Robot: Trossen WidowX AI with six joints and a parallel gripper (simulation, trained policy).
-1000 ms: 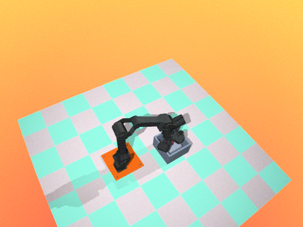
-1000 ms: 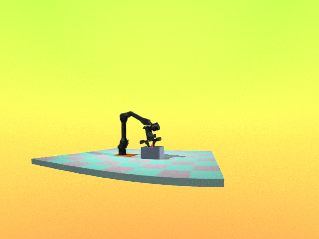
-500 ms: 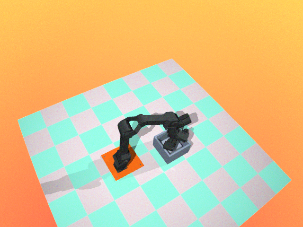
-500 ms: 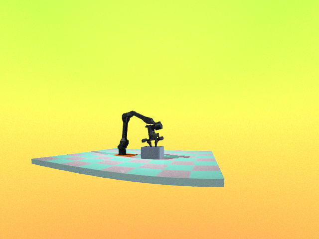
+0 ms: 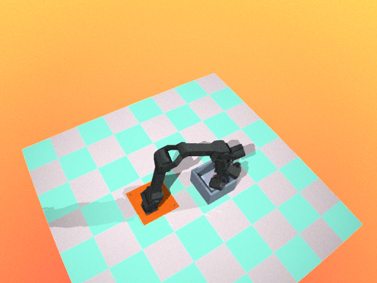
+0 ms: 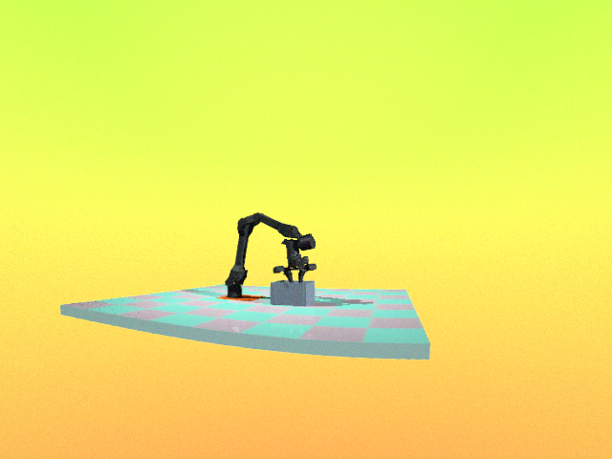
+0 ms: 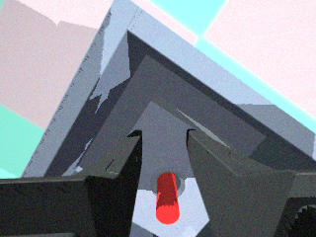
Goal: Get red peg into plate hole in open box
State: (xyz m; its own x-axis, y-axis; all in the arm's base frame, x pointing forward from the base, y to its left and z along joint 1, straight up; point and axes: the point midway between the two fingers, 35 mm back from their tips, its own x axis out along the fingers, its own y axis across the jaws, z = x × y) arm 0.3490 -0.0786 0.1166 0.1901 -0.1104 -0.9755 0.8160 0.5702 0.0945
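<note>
As seen at the wrist, red peg: inside the box, lower end at the round collar on the bottom plate; cannot tell how deep in the hole.
Gripper: partly open, fingers either side of peg, gaps visible on both sides at the wrist; not gripping.
Top vs wrist: just a speck of red from above, mostly covered by gripper; upper end and part of shaft plain at the wrist.
Exterior: peg hidden; fingertips down at the rim of the gray-blue box, lowest parts behind its wall.
Arm: black, arched up and over to box, mounted on orange base plate.
Surface: thick checkered slab, mint and pale pink, crossed by shadows.
Room: plain backdrop, yellow-orange from above, green through yellow to orange from outside.
</note>
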